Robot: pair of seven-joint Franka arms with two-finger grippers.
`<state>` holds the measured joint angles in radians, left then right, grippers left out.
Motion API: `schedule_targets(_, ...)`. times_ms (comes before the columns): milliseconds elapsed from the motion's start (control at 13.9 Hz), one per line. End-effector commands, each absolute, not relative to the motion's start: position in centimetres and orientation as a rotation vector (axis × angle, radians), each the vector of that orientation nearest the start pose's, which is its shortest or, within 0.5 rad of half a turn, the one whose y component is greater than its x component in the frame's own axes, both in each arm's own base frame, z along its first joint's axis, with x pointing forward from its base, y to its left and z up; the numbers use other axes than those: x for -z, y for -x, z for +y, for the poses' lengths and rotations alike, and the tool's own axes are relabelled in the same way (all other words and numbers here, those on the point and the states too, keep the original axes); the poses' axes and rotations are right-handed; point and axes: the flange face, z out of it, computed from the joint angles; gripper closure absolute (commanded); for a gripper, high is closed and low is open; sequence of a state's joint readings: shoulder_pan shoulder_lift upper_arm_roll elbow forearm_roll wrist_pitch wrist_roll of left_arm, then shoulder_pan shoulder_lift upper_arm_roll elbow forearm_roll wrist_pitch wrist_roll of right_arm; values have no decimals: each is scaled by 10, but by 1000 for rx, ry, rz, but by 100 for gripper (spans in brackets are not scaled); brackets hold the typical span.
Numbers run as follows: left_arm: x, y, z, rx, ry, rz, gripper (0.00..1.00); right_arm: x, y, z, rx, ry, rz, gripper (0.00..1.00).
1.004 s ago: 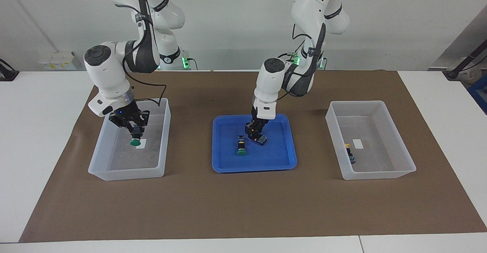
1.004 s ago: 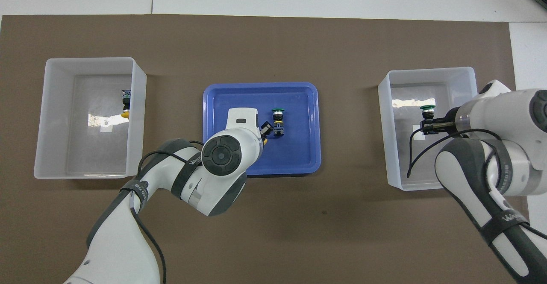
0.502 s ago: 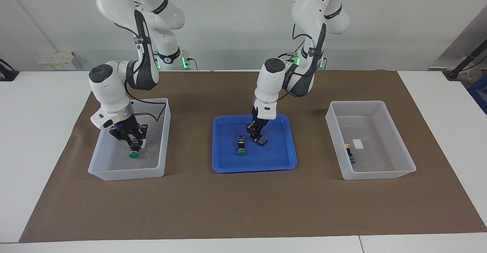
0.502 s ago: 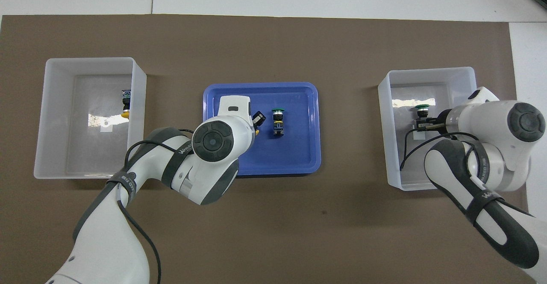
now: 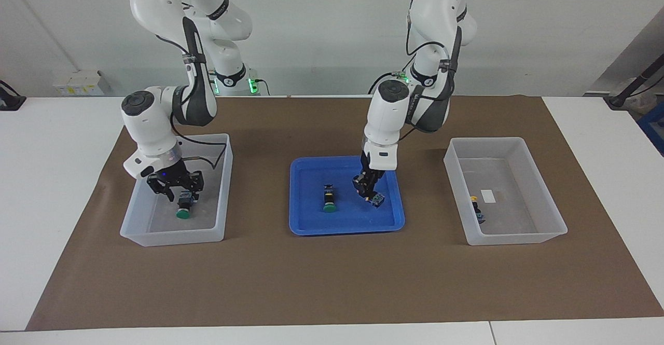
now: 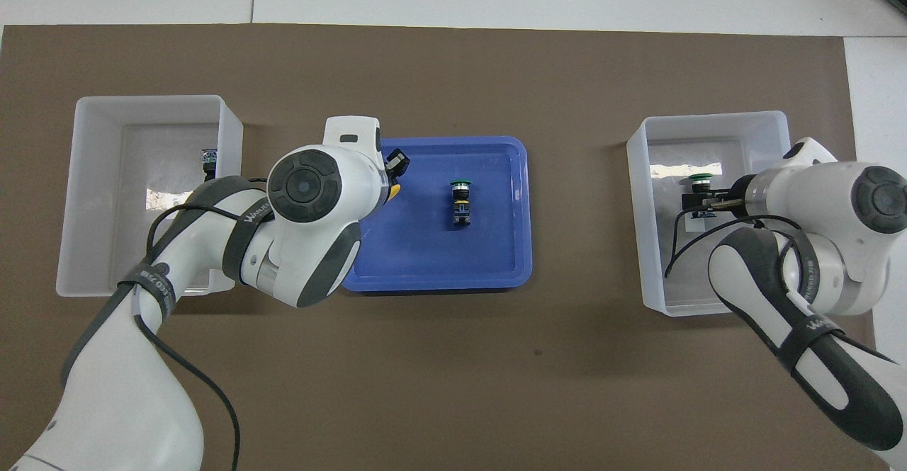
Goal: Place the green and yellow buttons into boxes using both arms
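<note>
Honestly the sketchy bit is the left gripper [image 5: 369,193]: it's clamped on a yellow button [image 5: 374,197] that hangs tilted just over the blue tray [image 5: 346,228], so an off-centre pinch could let it twist out on the way to its box [image 5: 506,192]. Meanwhile the right gripper [image 5: 176,192] sits down inside the other box [image 5: 176,189] with its fingers spread, a green button [image 5: 183,208] right beneath them, so lifting carelessly could knock it.

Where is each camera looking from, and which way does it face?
Facing view: high across the table, facing the robots; both arms show down to left gripper and right gripper.
Overhead view: above the robots' end, looking steeply down; arms enter from below.
Shared: blue tray, both boxes, the left gripper's yellow button.
</note>
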<state>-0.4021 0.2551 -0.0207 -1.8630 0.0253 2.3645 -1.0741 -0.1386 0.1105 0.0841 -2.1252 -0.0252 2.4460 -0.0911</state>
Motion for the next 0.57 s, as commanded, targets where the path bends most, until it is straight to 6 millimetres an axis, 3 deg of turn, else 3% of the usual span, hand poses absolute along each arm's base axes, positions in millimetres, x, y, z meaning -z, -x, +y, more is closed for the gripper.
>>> schedule_targets(0, -428, -592, -217, 307, 3112, -885, 100, -422, -572, 21, 369, 3114, -37, 0)
schedule_targets(143, -434, -599, -180, 277, 3113, -771, 100, -438, -574, 63, 413, 3082, 19, 0)
schedule_targets(359, -442, -607, -138, 216, 3116, -574, 100, -446, -580, 155, 440, 3006, 140, 0)
schedule_targets(502, -445, -611, -106, 174, 3124, -418, 100, -439, -582, 219, 421, 2953, 246, 0)
